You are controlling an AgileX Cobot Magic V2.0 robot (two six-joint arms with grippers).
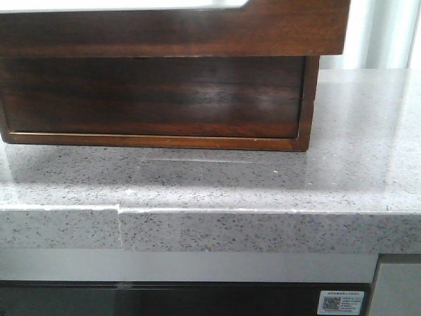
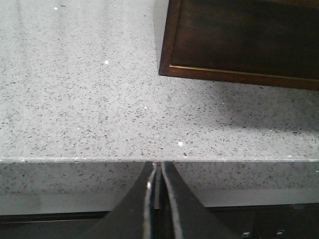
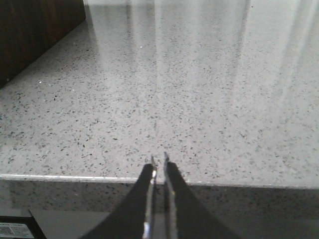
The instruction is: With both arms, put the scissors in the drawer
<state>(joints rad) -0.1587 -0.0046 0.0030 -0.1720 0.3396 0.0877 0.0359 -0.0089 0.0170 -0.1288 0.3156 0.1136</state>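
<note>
The scissors are not in any view. The drawer [image 1: 171, 29] has a glossy dark-brown front with a white strip along its top edge. It juts toward the camera over the lower part of the wooden box [image 1: 158, 99]. Neither gripper shows in the front view. My left gripper [image 2: 158, 165] is shut and empty at the counter's front edge, with the box's corner [image 2: 239, 45] ahead of it. My right gripper [image 3: 159, 159] is shut and empty at the counter's front edge. A side of the box [image 3: 35, 30] stands well apart from it.
The box stands on a speckled grey stone counter [image 1: 263, 184] with a thick front edge. Below the edge are a grey panel and a dark front with a small label [image 1: 340, 302]. A bright window or curtain [image 1: 381, 33] is behind at the right.
</note>
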